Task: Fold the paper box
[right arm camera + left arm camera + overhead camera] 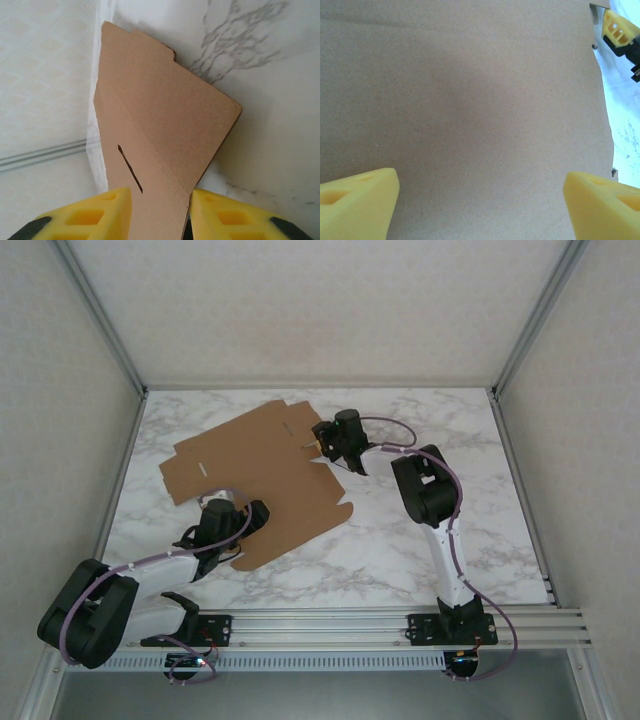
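Note:
The paper box [260, 465] is a large flat brown die-cut sheet lying on the marble table, left of centre. My left gripper [252, 516] hovers over its near part, fingers wide apart; in the left wrist view the bare cardboard [470, 100] spreads between the open jaws of the left gripper [481, 200]. At the sheet's far right corner, my right gripper [318, 440] is closing on a flap. Seen from the right wrist, that flap [160, 115], slotted and creased, rises between the yellow pads of the right gripper [160, 210]. A yellow finger [617, 27] of the right gripper shows in the left wrist view.
White patterned walls and aluminium posts [120, 350] enclose the table on three sides. A metal rail [330, 625] carrying both arm bases runs along the near edge. Bare marble [400, 550] lies right of and in front of the sheet.

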`<move>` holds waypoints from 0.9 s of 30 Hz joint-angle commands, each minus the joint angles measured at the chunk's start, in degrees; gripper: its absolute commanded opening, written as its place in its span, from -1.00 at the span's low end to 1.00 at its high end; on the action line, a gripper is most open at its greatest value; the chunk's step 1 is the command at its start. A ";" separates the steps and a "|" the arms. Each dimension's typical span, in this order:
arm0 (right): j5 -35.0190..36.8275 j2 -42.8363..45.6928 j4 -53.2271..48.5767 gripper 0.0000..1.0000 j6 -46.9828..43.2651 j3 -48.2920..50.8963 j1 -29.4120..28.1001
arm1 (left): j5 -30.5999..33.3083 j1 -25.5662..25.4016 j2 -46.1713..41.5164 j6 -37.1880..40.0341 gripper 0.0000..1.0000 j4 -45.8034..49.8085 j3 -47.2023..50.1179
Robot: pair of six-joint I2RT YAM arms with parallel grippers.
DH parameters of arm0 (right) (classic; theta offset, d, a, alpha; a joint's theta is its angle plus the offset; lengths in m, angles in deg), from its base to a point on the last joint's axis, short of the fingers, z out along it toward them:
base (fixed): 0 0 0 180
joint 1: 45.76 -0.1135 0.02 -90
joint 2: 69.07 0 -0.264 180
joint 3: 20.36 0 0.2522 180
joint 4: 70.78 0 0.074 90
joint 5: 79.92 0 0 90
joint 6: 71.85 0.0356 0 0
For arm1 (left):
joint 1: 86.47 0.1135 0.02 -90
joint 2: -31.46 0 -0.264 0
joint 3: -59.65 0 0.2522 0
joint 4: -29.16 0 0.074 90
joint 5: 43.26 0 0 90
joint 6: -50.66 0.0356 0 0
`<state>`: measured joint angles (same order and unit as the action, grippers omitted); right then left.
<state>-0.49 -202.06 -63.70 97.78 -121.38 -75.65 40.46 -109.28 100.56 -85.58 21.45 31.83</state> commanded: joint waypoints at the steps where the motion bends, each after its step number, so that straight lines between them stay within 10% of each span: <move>1: -2.49 -1.89 -2.94 -0.38 -0.57 0.31 -0.79 | -4.26 -0.04 2.79 -1.40 0.70 9.54 3.76; 27: 5.01 -6.71 8.14 -0.91 -1.42 -0.20 -1.42 | -4.48 0.13 4.62 -1.48 0.64 8.69 3.58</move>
<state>2.11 -206.95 -54.11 98.22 -121.23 -76.78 40.26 -109.26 102.18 -85.58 18.63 32.18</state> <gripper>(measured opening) 0.059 0.821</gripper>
